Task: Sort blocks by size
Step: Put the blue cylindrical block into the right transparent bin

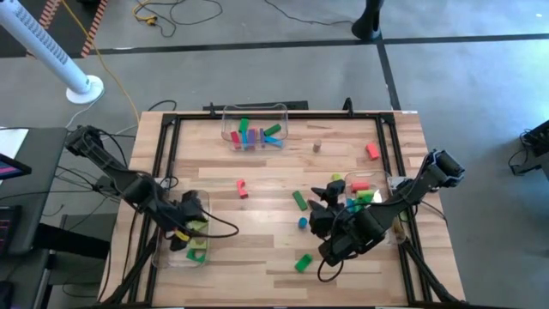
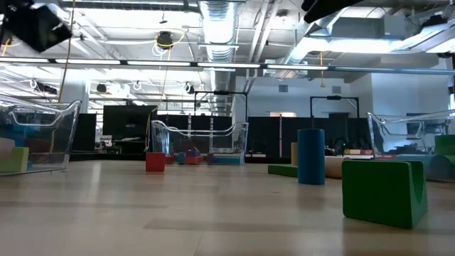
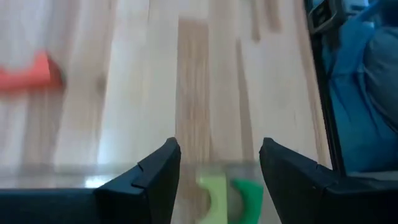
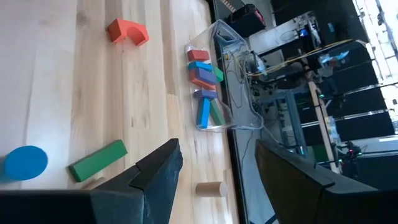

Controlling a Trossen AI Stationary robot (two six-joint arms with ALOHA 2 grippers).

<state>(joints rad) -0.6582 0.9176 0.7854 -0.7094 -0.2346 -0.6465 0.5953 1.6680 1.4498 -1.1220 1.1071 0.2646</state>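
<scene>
Two spread-fingered grippers, left [image 1: 193,225] over bin [image 1: 171,257], right [image 1: 324,206] amid blocks [image 1: 299,200].

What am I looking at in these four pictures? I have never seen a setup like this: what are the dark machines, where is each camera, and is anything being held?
The dark machines are two robot arms at a wooden table, each ending in a two-finger gripper. The overhead picture shows the whole table. The left gripper is over a clear bin at the near left edge; the right gripper is near the right side. One picture is taken level with the tabletop, and two come from cameras on the wrists, looking past each arm's own fingers.

Coloured toy blocks lie scattered: a green arch block, a blue cylinder, a green bar, a red arch. A far bin already holds several.

Both grippers are open, and neither holds anything. Green blocks lie in the bin below the left one.
</scene>
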